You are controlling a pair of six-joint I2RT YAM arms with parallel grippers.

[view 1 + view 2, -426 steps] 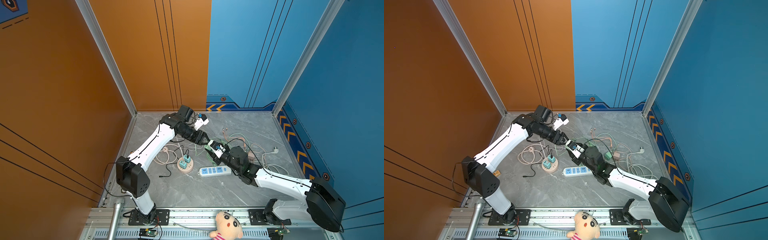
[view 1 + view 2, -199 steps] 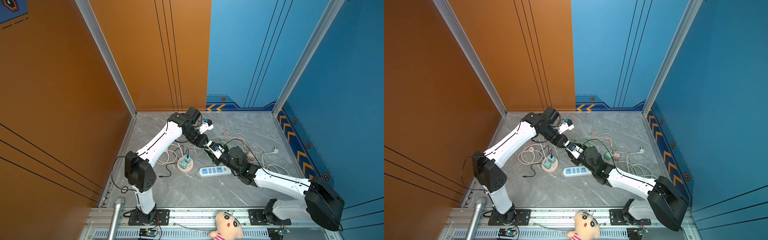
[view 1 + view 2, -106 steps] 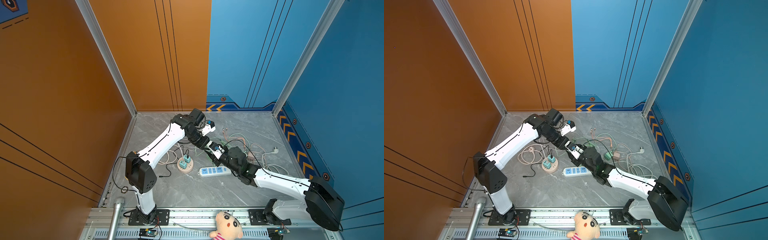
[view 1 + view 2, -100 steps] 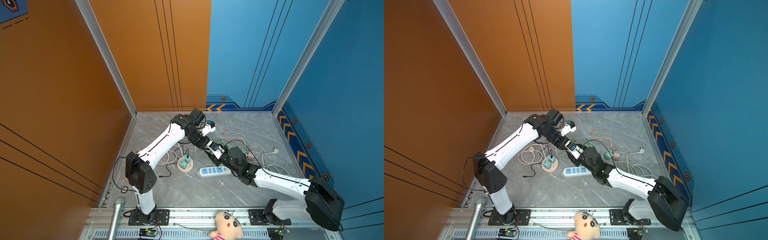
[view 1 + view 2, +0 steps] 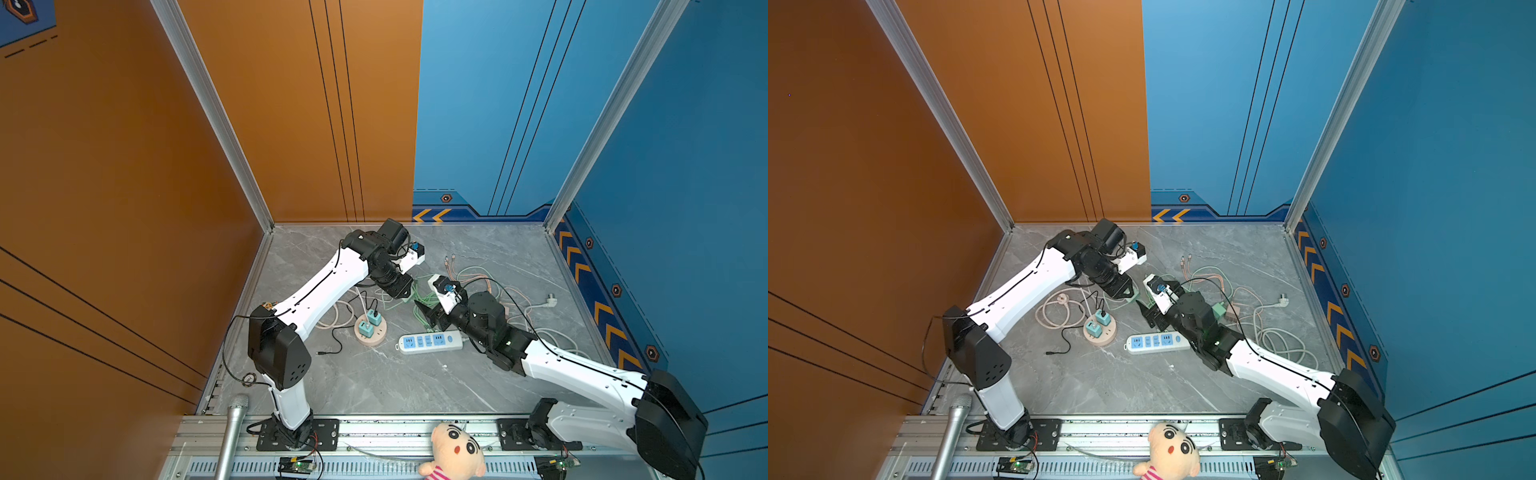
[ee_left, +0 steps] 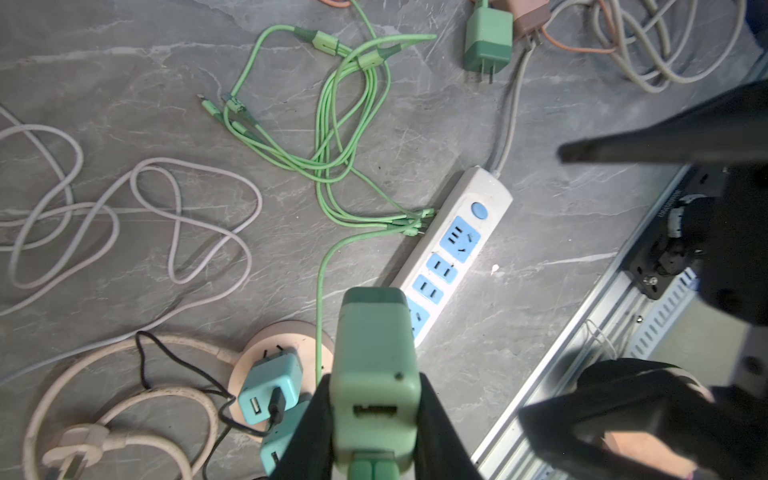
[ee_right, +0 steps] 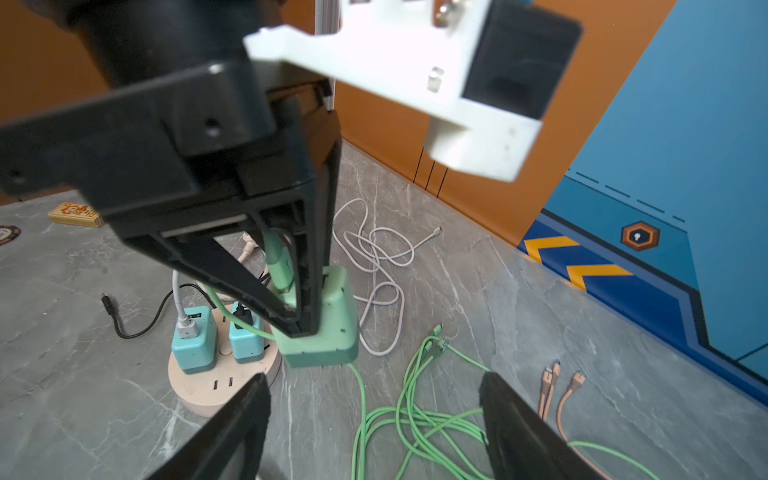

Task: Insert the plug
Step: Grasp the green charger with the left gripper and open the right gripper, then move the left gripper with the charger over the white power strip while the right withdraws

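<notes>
Left gripper clamped on green charger, raised near the power strip. Right gripper apart, empty. Prongs hidden. Best to square charger over a strip socket, press straight down, and keep green cable slack.

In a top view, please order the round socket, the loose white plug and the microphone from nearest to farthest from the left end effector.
From the left end effector, gripping the green charger:
1. round socket, close in front of it.
2. white plug, far to the right.
3. microphone, front left corner.
</notes>
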